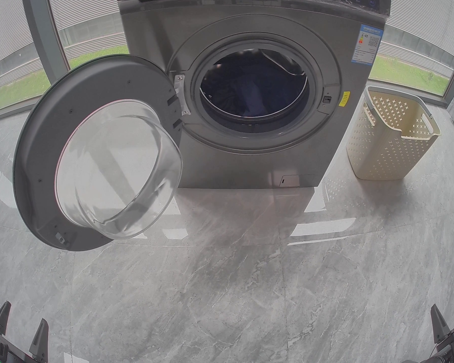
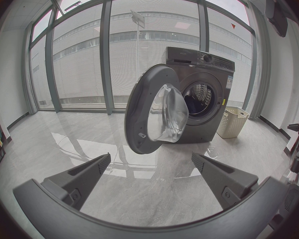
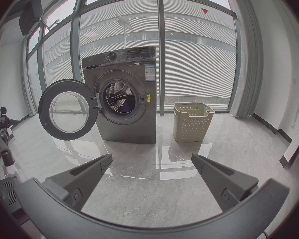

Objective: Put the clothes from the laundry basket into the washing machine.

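**Operator:** What is in front of me, and how many of each?

**Describer:** One washer [image 1: 151, 41], one door [image 1: 45, 142], one basket [image 1: 388, 147], and your two grippers. Dark clothes [image 1: 247, 89] lie inside the washer as a single heap. I cannot count the pieces.

**Operator:** What are my fingers doing?

**Describer:** Your left gripper [image 2: 150, 156] has its two fingers spread wide, with nothing held. Your right gripper [image 3: 151, 156] is the same, wide apart and holding nothing.

**Operator:** Where does everything sit from them?

**Describer:** The washer stands straight ahead of both pairs of fingers, well apart from them. Its round door is swung fully out ahead of your left fingers. The door's rim hangs above the floor [image 1: 267, 278], nearer to your left fingers than the washer's front is. The basket stands upright ahead of your right fingers, just beside the washer's side and not touching it.

**Operator:** And room to move?

**Describer:** Grey marble floor runs from your fingers to the washer and the basket. Tall windows [image 3: 196, 50] close the space behind both.
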Controlling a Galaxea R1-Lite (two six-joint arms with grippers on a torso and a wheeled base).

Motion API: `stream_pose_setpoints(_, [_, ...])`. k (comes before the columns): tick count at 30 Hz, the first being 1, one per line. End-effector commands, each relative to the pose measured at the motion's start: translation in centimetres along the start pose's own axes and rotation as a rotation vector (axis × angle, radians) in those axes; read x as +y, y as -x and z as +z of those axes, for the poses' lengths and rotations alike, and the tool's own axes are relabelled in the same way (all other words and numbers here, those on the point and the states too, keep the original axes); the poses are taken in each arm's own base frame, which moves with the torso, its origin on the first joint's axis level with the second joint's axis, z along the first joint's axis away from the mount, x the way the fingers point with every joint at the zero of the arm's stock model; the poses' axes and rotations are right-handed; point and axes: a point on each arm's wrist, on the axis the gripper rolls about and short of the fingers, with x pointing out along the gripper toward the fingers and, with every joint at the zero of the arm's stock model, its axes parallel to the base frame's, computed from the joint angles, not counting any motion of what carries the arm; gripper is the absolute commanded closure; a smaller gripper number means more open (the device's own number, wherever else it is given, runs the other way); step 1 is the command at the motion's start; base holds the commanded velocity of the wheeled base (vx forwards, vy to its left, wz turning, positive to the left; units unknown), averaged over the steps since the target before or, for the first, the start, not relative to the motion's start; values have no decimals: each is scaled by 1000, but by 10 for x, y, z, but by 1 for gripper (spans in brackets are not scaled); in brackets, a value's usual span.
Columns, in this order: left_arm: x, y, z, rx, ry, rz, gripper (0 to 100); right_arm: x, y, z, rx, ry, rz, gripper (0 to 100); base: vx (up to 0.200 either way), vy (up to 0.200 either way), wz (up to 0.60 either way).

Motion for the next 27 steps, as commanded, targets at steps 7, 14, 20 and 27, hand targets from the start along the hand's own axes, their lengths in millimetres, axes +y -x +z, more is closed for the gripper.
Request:
stream_pose_setpoints(7, [0,0,-4,4,0,0,0,0,0,-5,4,0,3,0,0,0,0])
stream_pose_setpoints(14, [0,0,-4,4,-1,-3,0,0,0,-5,4,1,1,0,0,114,0])
stream_pose_setpoints(20, [0,0,-4,4,-1,-3,0,0,0,-5,4,1,1,0,0,200,0])
stream_pose_setpoints(27, [0,0,-4,4,-1,-3,0,0,0,-5,4,0,3,0,0,57,0])
